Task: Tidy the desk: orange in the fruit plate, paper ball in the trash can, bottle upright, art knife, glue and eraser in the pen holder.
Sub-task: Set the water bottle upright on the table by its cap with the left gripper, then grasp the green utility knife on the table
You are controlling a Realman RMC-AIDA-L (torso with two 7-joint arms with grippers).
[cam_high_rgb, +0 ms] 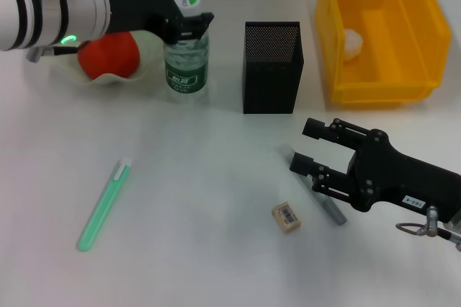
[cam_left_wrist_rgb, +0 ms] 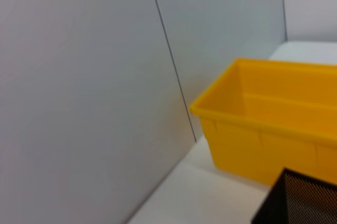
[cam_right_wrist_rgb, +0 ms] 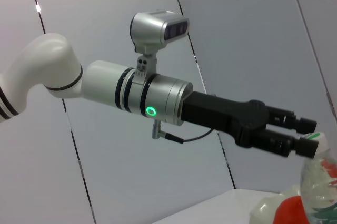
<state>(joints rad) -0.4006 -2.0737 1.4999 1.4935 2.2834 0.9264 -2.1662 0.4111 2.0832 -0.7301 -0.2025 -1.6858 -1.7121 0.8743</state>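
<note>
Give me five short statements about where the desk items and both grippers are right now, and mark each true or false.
1. The orange sits in the fruit plate. True.
2. The bottle lies on its side. False: it stands upright, with the left gripper at its cap.
3. The eraser is inside the pen holder. False: it lies on the desk.
4. The right gripper is open, beside the art knife. True.
5. The glue is in the trash can. False: it lies on the desk.
</note>
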